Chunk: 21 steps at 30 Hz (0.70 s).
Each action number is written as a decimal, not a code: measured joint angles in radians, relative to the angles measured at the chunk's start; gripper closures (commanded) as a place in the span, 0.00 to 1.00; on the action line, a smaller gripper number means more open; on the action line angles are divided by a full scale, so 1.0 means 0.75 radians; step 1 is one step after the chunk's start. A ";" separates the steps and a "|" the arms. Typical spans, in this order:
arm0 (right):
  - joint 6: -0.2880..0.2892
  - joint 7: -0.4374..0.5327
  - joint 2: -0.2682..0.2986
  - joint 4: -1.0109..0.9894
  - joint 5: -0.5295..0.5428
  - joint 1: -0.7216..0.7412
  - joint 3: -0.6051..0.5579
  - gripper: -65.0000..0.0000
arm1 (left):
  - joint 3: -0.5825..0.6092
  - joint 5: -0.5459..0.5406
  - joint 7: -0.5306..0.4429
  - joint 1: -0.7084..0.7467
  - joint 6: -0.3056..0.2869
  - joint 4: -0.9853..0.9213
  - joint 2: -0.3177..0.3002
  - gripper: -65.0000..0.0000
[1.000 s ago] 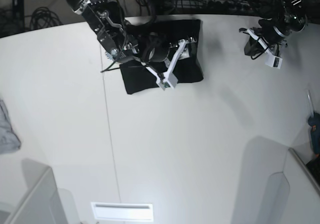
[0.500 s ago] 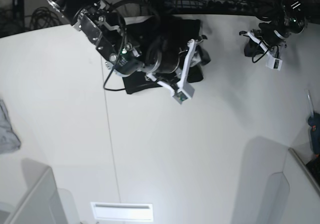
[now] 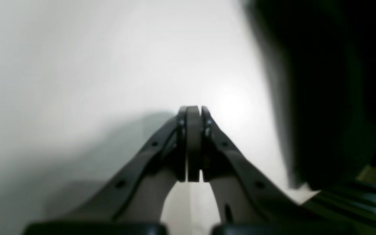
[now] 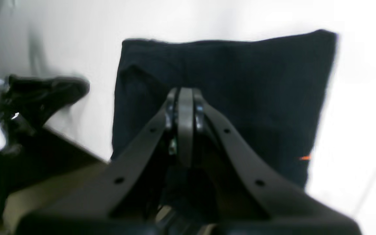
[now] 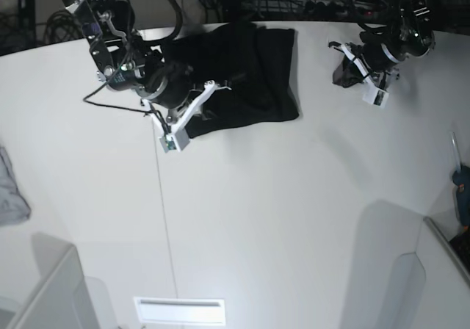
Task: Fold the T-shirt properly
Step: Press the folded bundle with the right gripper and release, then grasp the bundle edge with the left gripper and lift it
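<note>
We see the folded black T-shirt (image 5: 250, 76) lying flat on the white table (image 5: 257, 219). Our right gripper (image 4: 185, 98) hangs above it, jaws pressed together and empty; our left gripper (image 3: 193, 114) is likewise closed on nothing.

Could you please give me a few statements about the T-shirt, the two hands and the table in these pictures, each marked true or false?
1. The T-shirt lies folded into a compact block on the white table. True.
2. The right hand grips a corner of the shirt. False: it is shut on nothing.
3. The left hand is shut and empty. True.
4. The shirt is white. False: it is black.
5. A small grey cloth lies on top of the shirt. False: it lies apart, at the table's far edge.
</note>
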 measured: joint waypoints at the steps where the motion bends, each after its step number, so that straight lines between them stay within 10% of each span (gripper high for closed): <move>1: -0.001 0.034 0.011 0.000 0.000 -0.012 0.005 1.00 | 0.018 -0.004 0.003 0.006 -0.001 0.035 -0.002 1.00; 7: -0.001 0.070 0.060 -0.001 0.005 -0.032 0.005 1.00 | 0.026 -0.107 0.006 0.035 -0.001 0.120 0.008 0.95; 15: -0.001 0.084 0.070 -0.009 0.007 -0.051 0.005 1.00 | 0.048 -0.350 0.005 0.039 -0.001 0.119 0.010 0.20; 21: -0.001 0.084 0.070 -0.009 0.006 -0.064 0.005 1.00 | 0.201 -0.391 0.003 0.003 -0.001 0.003 0.010 0.17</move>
